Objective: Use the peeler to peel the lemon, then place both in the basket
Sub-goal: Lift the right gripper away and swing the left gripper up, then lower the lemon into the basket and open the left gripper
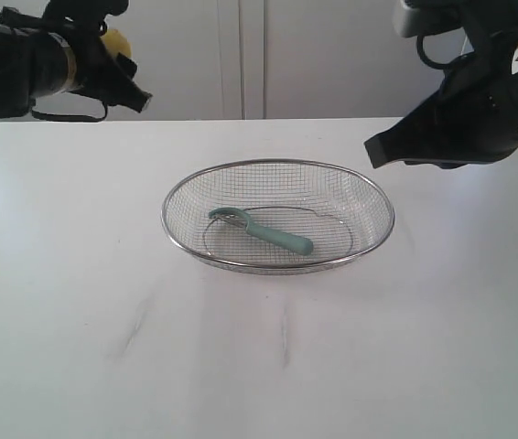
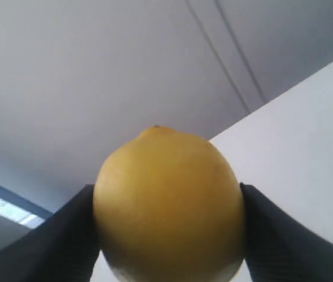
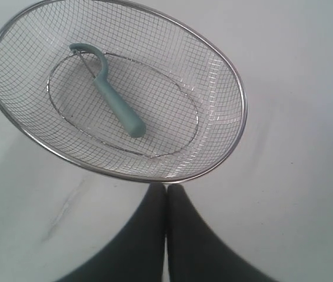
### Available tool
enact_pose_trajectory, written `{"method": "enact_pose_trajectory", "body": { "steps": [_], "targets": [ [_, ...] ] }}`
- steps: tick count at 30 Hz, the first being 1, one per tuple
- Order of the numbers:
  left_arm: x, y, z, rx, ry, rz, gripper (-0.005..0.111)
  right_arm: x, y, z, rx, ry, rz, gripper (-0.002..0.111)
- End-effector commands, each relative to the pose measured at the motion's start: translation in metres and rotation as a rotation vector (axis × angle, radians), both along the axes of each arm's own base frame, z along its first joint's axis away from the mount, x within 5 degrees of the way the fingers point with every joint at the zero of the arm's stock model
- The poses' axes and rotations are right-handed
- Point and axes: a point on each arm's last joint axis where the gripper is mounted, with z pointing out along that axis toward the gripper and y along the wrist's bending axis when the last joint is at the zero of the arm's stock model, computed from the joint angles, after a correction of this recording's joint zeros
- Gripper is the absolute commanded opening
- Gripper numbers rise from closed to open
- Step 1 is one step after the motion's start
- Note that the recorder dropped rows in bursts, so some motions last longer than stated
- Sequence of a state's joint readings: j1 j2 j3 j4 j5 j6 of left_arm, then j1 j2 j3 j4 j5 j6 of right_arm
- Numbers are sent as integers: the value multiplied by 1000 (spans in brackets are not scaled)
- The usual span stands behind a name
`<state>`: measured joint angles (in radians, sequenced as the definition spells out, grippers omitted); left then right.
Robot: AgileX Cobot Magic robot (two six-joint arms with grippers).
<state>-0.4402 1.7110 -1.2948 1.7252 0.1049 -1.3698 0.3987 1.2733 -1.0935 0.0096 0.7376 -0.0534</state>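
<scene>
Pale cabinet doors (image 1: pixel 241 55) back a plain white counter (image 1: pixel 76 347), and at its middle sits the wide, shallow oval basket of silver wire mesh (image 1: pixel 277 267). The slim peeler with a teal-green plastic handle and curved head (image 1: pixel 264 230) lies inside it, flat and aslant on the mesh floor.

The small bright yellow lemon (image 2: pixel 169 194) is off the counter. The left gripper (image 2: pixel 169 229) holds it high at the far left, well apart from the basket. Its black fingers (image 2: pixel 55 241) are clamped on the fruit's two flanks, and the nubby tip points away from the wrist.

The lemon is probably firm, waxy and fairly heavy for its size. Being round, it could squirt out of a narrow pinch, so a hold across the widest girth, as here, looks soundest. The peeler should be light and stiff. Its handle is the part to take, though the mesh beneath leaves little room to get under it. The basket itself looks light enough to slide if bumped.

The right gripper (image 3: pixel 166 202) hovers near the basket's right side, fingers pressed together and empty. On the lemon's way in, only the raised rim, the peeler lying across the floor and that nearby arm seem likely to interfere.
</scene>
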Motion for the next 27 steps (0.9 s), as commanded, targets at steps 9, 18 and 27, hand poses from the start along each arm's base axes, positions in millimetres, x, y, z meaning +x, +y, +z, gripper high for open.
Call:
{"method": "enact_pose_trajectory", "body": {
  "steps": [9,18,27],
  "targets": [
    [-15,-13,-43,228,608,-160,0,-2,0,0,3,-1,-3,0],
    [-20,-108,-33,208,577,-428,0,-2,0,0,3,-1,-3,0],
    [-13,-130,-98,266,707,-439,0,-2,0,0,3,-1,-3,0]
  ]
}}
